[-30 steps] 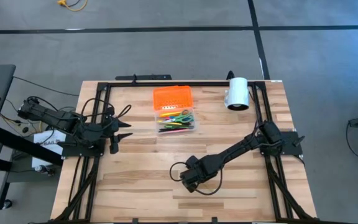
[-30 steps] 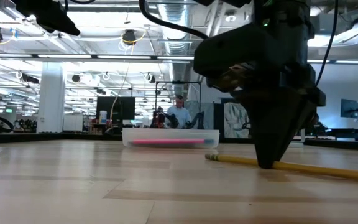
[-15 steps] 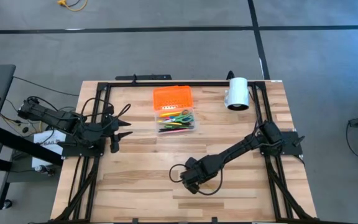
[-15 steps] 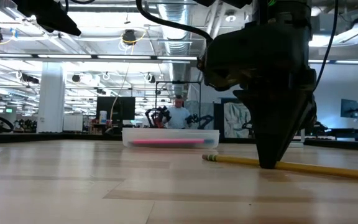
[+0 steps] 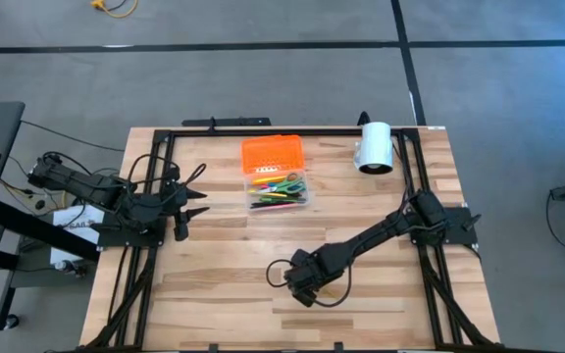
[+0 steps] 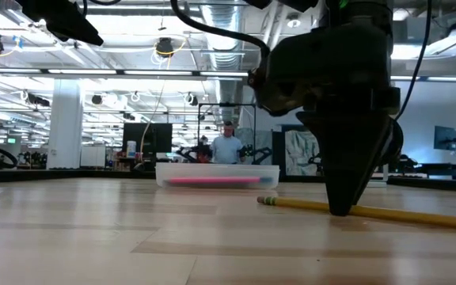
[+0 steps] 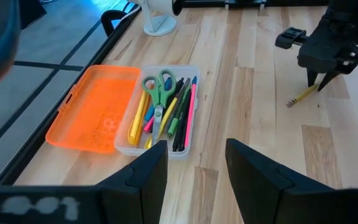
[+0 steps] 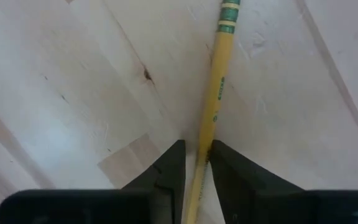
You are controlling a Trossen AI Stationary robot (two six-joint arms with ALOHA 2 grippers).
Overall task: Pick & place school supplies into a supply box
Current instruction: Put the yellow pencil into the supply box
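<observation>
- Straddling a yellow pencil (image 8: pixel 215 106), the right gripper (image 8: pixel 195 163) is seen pointing straight down at the front-centre of the table (image 5: pixel 214 294); its fingers (image 8: pixel 170 168) stand a narrow gap apart, one on each side of the shaft; whether the pads press on the wood cannot be told.
- The pencil is seen lying flat on the boards in the low view (image 6: pixel 386 212), its green-banded eraser end sticking out beside the gripper tips (image 6: pixel 340 207); it is not lifted.
- From above, the right gripper (image 5: pixel 300 286) is found well apart from the supply box, on the near side of it.
- The left gripper (image 7: pixel 194 168) is held above the table's left edge, fingers partly open with nothing between them; it is aimed across the boards toward the box.
- The supply box (image 7: pixel 156 107) is found toward the back of the table, its orange lid (image 7: pixel 95 106) folded open flat beside the clear tray; pens and pencils are laid lengthwise in the tray; green-handled scissors (image 7: pixel 158 87) are laid on top of them.
- A white cylinder (image 5: pixel 374 147) is noted on its side near the back right corner.
- A person (image 6: pixel 226 146) is seen in the room beyond the table.
</observation>
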